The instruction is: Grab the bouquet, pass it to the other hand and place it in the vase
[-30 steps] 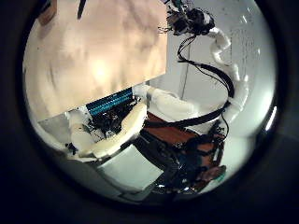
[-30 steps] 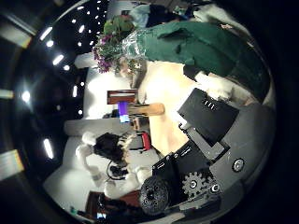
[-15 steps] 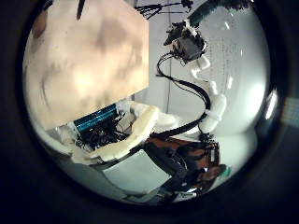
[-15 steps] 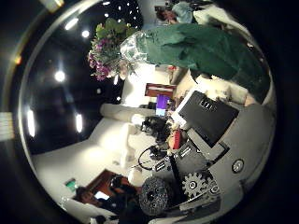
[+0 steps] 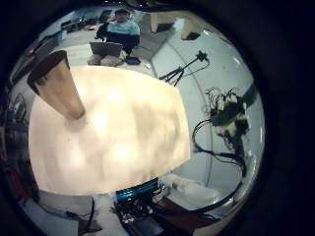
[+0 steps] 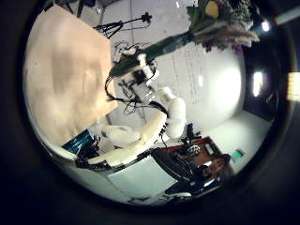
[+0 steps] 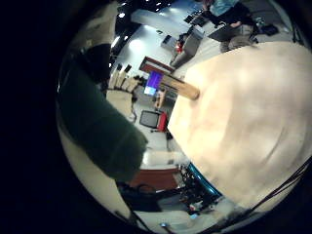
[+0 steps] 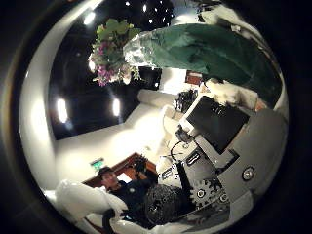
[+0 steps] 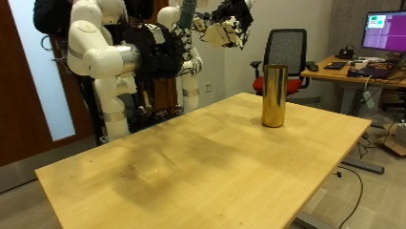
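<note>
1. One bouquet [image 8: 156,49], held high in the air beyond the far edge of the counter [image 9: 191,162] and touching nothing on it. The right thumb side palm view shows its wrapped stem lying across the palm, with the flower heads spreading from the open end of the wrap. The right little finger side palm view shows only the wrap, close up. In the outside view most of the bouquet is cut off by the top edge.
2. One right hand [image 9: 229,31], raised near the top edge of the outside view, fingers curled round the bouquet's wrapped stem. How each finger sits on the wrap is hard to make out.
3. One left hand, seen in the outside view. Its palm views look down on the counter from above and across at the right hand holding the bouquet. Only parts of its own body show at their edges, so whether its fingers are straight or curled cannot be told.
4. One vase [image 9: 273,95], a tall brass-coloured cylinder, upright near the counter's far corner, well apart from both hands. Its inside is hidden from view.
5. One counter, light wood top, carrying only the vase.
6. One office chair [image 9: 287,52], dark, behind the vase and partly hidden by it.
7. One monitor [image 9: 385,29], lit, at the room's far side; its writing is too small to read.
</note>
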{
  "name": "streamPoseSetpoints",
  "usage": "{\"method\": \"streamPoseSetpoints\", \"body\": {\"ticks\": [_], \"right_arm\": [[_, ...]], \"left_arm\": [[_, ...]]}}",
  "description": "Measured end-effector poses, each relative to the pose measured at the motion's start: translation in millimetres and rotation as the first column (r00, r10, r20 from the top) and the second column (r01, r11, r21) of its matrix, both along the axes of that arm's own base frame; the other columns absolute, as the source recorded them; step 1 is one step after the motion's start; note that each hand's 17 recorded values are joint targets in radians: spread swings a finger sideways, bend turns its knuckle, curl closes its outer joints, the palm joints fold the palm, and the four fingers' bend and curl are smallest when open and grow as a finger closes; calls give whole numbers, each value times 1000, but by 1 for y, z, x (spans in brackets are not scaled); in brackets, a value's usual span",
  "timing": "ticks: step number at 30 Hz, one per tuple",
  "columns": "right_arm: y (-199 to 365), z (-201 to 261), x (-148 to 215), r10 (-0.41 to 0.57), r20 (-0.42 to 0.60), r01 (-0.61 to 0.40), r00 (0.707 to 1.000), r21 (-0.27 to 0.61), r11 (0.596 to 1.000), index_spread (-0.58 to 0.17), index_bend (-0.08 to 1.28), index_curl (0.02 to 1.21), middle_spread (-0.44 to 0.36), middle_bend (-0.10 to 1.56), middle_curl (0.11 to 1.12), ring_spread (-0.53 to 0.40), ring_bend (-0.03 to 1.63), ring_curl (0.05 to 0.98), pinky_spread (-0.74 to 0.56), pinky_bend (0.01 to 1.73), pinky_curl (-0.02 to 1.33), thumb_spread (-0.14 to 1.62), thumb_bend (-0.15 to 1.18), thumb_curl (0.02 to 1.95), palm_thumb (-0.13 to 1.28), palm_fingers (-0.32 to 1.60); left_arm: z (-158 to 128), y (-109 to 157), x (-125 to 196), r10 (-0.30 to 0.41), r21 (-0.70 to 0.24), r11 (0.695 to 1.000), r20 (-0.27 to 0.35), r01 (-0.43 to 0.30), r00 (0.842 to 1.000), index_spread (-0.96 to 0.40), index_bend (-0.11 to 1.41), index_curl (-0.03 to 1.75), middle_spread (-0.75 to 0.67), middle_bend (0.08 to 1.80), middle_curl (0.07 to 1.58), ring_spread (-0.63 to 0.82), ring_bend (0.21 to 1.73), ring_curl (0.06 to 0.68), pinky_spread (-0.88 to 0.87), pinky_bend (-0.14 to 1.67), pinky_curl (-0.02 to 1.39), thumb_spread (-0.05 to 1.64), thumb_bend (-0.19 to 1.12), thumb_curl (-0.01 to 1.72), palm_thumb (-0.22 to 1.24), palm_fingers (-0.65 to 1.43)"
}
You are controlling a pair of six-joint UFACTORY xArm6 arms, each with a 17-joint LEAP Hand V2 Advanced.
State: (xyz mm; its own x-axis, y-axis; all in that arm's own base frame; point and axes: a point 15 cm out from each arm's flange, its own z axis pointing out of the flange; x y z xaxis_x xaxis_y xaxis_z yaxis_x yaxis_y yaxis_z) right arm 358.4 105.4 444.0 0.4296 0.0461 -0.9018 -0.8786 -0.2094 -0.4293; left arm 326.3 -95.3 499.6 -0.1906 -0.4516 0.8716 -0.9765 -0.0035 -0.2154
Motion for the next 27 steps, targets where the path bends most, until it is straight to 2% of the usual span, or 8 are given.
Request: {"method": "streamPoseSetpoints", "body": {"ticks": [5,9,12,15,20,23,26,27], "right_arm": [[22,-1,-7,60,-1,-60,998,-5,998,-261,1049,988,-114,1357,765,-180,1448,636,-228,1136,993,255,-18,955,1213,1122],[42,-3,-11,98,6,-98,995,-25,995,-258,1052,985,-114,1359,762,-180,1444,636,-233,1120,1014,255,-18,956,1213,1127],[63,-7,-14,120,30,-117,992,-75,990,-257,1053,983,-113,1360,759,-180,1443,637,-237,1111,1027,256,-17,958,1212,1128],[83,-17,-17,146,43,-139,988,-140,980,-257,1053,983,-113,1360,758,-180,1442,638,-239,1106,1034,257,-17,960,1212,1128],[108,-30,-17,166,67,-148,984,-213,966,-256,1052,981,-113,1365,758,-181,1440,639,-245,1094,1052,258,-18,966,1211,1130],[114,-30,-20,181,69,-162,981,-218,962,-256,1053,980,-113,1365,758,-181,1439,640,-248,1088,1061,259,-18,968,1211,1130],[120,-31,-22,192,69,-173,979,-221,960,-256,1053,980,-113,1365,758,-181,1438,640,-249,1085,1066,259,-18,970,1210,1130],[121,-31,-22,191,70,-171,979,-224,959,-256,1053,979,-113,1365,758,-181,1438,641,-250,1083,1069,259,-18,970,1210,1131]], "left_arm": [[12,-8,3,-23,-78,997,4,23,1000,166,147,322,211,231,360,369,499,227,379,246,270,824,-37,313,220,306],[20,-17,-4,-84,-138,987,-3,83,996,186,155,306,245,224,356,394,524,222,372,283,284,783,-40,319,213,277],[25,-26,-12,-158,-184,971,-14,153,987,220,164,308,301,210,350,433,522,214,383,285,287,755,-40,324,206,242],[30,-31,-13,-188,-221,958,-7,182,982,252,147,297,340,214,347,456,540,210,392,292,290,745,-39,330,212,221],[38,-42,-21,-261,-277,929,-17,246,965,280,147,281,360,248,349,465,565,207,372,296,292,728,-37,338,223,226],[37,-41,-20,-263,-286,927,-35,242,964,283,152,278,335,279,357,460,575,206,353,289,293,726,-39,339,226,245],[37,-41,-18,-253,-316,922,-55,224,966,251,161,282,167,406,396,370,578,198,277,262,283,743,-25,343,275,367],[38,-41,-17,-248,-326,921,-65,215,966,217,151,278,72,495,418,274,599,192,202,276,275,766,-9,349,328,502]]}}
